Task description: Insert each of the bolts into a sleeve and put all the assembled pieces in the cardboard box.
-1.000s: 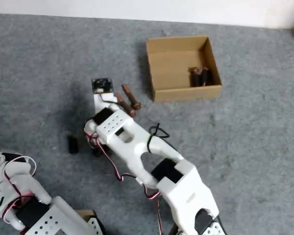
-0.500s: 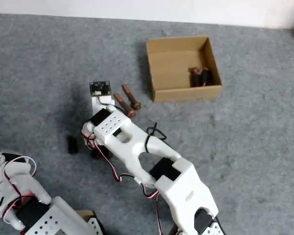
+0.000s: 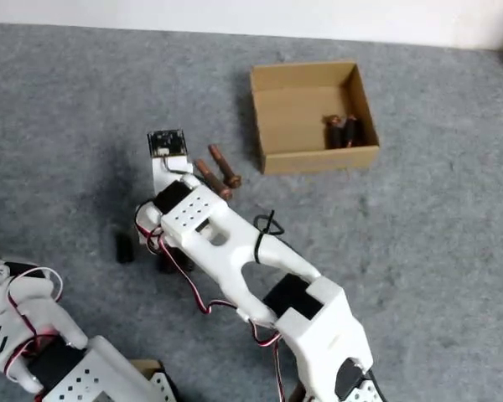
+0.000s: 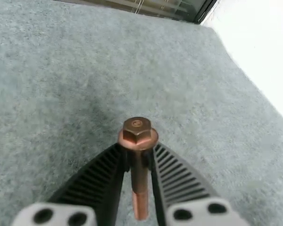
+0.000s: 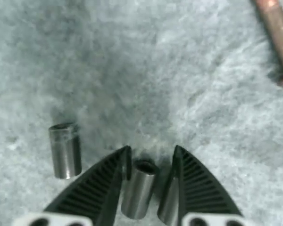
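Over by the cardboard box (image 3: 318,159) in the high view, two loose bolts (image 3: 218,173) lie just beside its wall and finished pieces (image 3: 342,131) sit inside it. The right arm (image 3: 210,230) hangs over the table (image 3: 419,251) just past those bolts, and a spare sleeve (image 3: 124,247) lies farther from the box again. Since a second ago that arm's wrist has risen a touch, and the bolts are about as covered as before.

Left wrist view: our left end effector (image 4: 137,153) is clamped on a bolt (image 4: 138,135), head pointing outward.

Right wrist view: the right end effector (image 5: 152,151) is spread apart, straddling a sleeve (image 5: 139,190) without pinching it yet. We'd say the trick is to centre on that sleeve, close gently so it doesn't roll, and keep its open end free for the bolt.
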